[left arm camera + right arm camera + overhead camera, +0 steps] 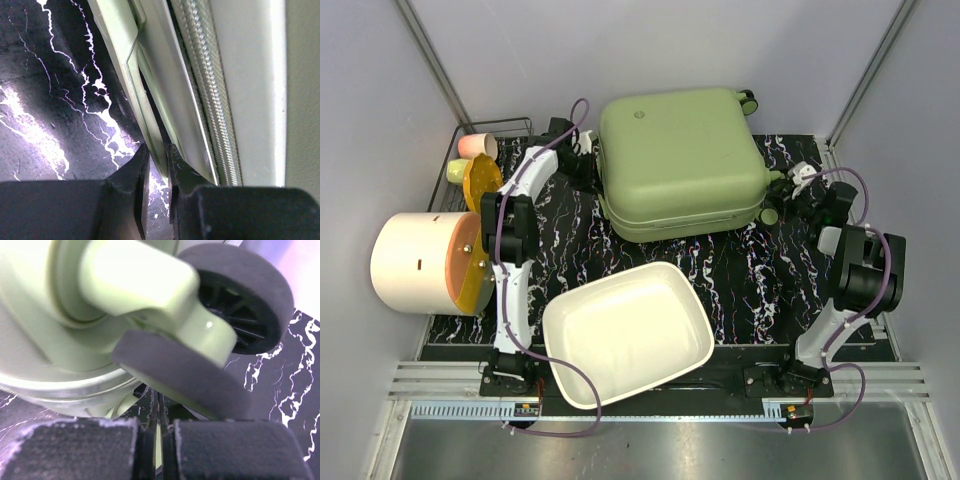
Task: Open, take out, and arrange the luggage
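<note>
The luggage [680, 160] lay flat and zipped shut at the far middle of the tabletop [760, 290], its wheels toward the right. It looked bulky and probably heavy for these arms. Its olive shell was smooth and rounded with little to pinch, so the best purchase was likely along the zipper [210, 100] seam and its thin edges. The left fingers [130, 185] were nearly together, pinched on a thin pale-green lip at the case's left side. The right fingers [85, 445] were clenched on nothing, just beside a caster wheel [250, 300]. Dragging would probably work better than lifting.
</note>
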Controlling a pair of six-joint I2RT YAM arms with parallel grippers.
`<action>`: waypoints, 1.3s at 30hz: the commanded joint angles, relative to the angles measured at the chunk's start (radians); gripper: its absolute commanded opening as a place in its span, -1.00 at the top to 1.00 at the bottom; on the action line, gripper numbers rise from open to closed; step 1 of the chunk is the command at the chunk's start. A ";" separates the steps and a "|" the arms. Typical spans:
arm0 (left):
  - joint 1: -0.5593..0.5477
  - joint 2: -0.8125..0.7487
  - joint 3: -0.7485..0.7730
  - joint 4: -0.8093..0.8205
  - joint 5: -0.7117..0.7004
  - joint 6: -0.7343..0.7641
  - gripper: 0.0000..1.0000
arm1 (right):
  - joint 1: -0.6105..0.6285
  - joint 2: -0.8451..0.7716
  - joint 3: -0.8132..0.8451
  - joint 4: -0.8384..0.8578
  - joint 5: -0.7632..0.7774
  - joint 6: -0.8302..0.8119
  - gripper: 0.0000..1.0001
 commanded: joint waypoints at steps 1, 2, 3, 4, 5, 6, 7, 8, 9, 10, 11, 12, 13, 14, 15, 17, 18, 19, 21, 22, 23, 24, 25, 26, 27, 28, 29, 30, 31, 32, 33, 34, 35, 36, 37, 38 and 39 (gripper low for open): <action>0.033 0.034 0.084 0.110 0.086 0.145 1.00 | -0.032 0.083 0.126 0.229 -0.048 0.031 1.00; 0.034 0.035 0.091 0.109 0.098 0.174 1.00 | -0.032 0.105 0.146 0.266 -0.057 0.048 1.00; 0.033 0.037 0.095 0.109 0.113 0.178 1.00 | -0.032 0.148 0.182 0.290 -0.071 0.092 1.00; 0.033 0.037 0.095 0.110 0.123 0.184 1.00 | -0.032 0.169 0.204 0.317 -0.082 0.123 1.00; 0.034 0.040 0.098 0.110 0.133 0.185 1.00 | -0.032 0.192 0.224 0.371 -0.097 0.158 1.00; 0.033 0.043 0.100 0.110 0.150 0.184 1.00 | -0.032 0.234 0.263 0.396 -0.134 0.227 1.00; 0.034 0.044 0.106 0.113 0.161 0.184 1.00 | -0.032 0.255 0.284 0.425 -0.159 0.273 1.00; 0.034 0.049 0.106 0.115 0.172 0.178 1.00 | -0.031 0.278 0.308 0.486 -0.185 0.325 1.00; 0.034 0.051 0.109 0.121 0.190 0.175 1.00 | -0.026 0.324 0.354 0.519 -0.218 0.432 1.00; 0.034 0.054 0.109 0.132 0.199 0.169 1.00 | -0.023 0.347 0.377 0.547 -0.225 0.488 1.00; 0.033 0.055 0.106 0.138 0.209 0.159 1.00 | -0.017 0.367 0.402 0.565 -0.228 0.526 1.00; 0.034 0.058 0.107 0.146 0.233 0.156 1.00 | -0.011 0.402 0.452 0.555 -0.231 0.557 1.00; 0.033 0.058 0.107 0.158 0.245 0.156 1.00 | 0.004 0.418 0.475 0.541 -0.226 0.562 1.00; 0.031 0.061 0.107 0.164 0.253 0.123 1.00 | 0.013 0.433 0.500 0.532 -0.220 0.566 1.00; 0.033 0.063 0.107 0.167 0.261 0.115 1.00 | 0.021 0.470 0.546 0.535 -0.216 0.588 1.00; 0.028 0.064 0.109 0.172 0.268 0.103 1.00 | 0.047 0.502 0.589 0.521 -0.211 0.600 1.00; 0.027 0.064 0.107 0.173 0.272 0.104 1.00 | 0.055 0.528 0.626 0.519 -0.214 0.609 1.00; 0.025 0.063 0.104 0.173 0.273 0.104 1.00 | 0.063 0.539 0.641 0.521 -0.214 0.614 1.00; 0.024 0.060 0.094 0.176 0.287 0.096 1.00 | 0.081 0.568 0.687 0.509 -0.208 0.625 1.00; 0.018 0.058 0.089 0.181 0.285 0.093 1.00 | 0.086 0.574 0.701 0.506 -0.206 0.626 1.00; 0.016 0.055 0.085 0.179 0.285 0.090 1.00 | 0.089 0.579 0.709 0.495 -0.205 0.628 0.91; 0.014 0.051 0.075 0.179 0.282 0.087 1.00 | 0.089 0.573 0.707 0.490 -0.199 0.634 0.78; 0.014 0.047 0.071 0.181 0.281 0.080 0.92 | 0.087 0.562 0.700 0.484 -0.199 0.634 0.65; 0.025 0.022 0.060 0.196 0.287 0.054 0.51 | 0.075 0.532 0.674 0.463 -0.200 0.634 0.41; 0.033 0.005 0.051 0.210 0.298 0.025 0.11 | 0.057 0.495 0.655 0.434 -0.203 0.634 0.22; 0.037 -0.008 0.037 0.222 0.292 0.020 -0.06 | 0.046 0.476 0.660 0.388 -0.209 0.634 0.15; 0.047 -0.021 0.035 0.218 0.279 0.024 -0.17 | 0.034 0.461 0.669 0.269 -0.212 0.632 0.08; 0.054 -0.056 0.037 0.213 0.264 0.036 -0.35 | 0.021 0.432 0.686 0.218 -0.214 0.631 0.01; 0.060 -0.072 0.035 0.207 0.261 0.038 -0.40 | -0.002 0.415 0.687 0.176 -0.223 0.631 -0.06; 0.079 -0.090 0.034 0.207 0.259 0.035 -0.48 | -0.012 0.398 0.686 0.103 -0.226 0.625 -0.09; 0.088 -0.124 0.031 0.206 0.258 0.026 -0.54 | -0.020 0.357 0.681 0.058 -0.220 0.607 -0.14; 0.105 -0.146 0.019 0.202 0.258 0.024 -0.78 | -0.028 0.337 0.686 0.006 -0.219 0.591 -0.25; 0.114 -0.164 0.012 0.199 0.256 0.027 -0.98 | -0.029 0.317 0.686 -0.093 -0.219 0.573 -0.33; 0.122 -0.181 0.005 0.195 0.253 0.040 -0.98 | -0.031 0.276 0.686 -0.135 -0.216 0.541 -0.36; 0.129 -0.218 -0.012 0.180 0.253 0.046 -0.98 | -0.031 0.256 0.686 -0.169 -0.208 0.531 -0.38; 0.137 -0.232 -0.020 0.170 0.252 0.056 -0.98 | -0.031 0.240 0.687 -0.226 -0.205 0.528 -0.40; 0.137 -0.251 -0.041 0.163 0.249 0.069 -0.98 | -0.031 0.214 0.702 -0.264 -0.199 0.516 -0.41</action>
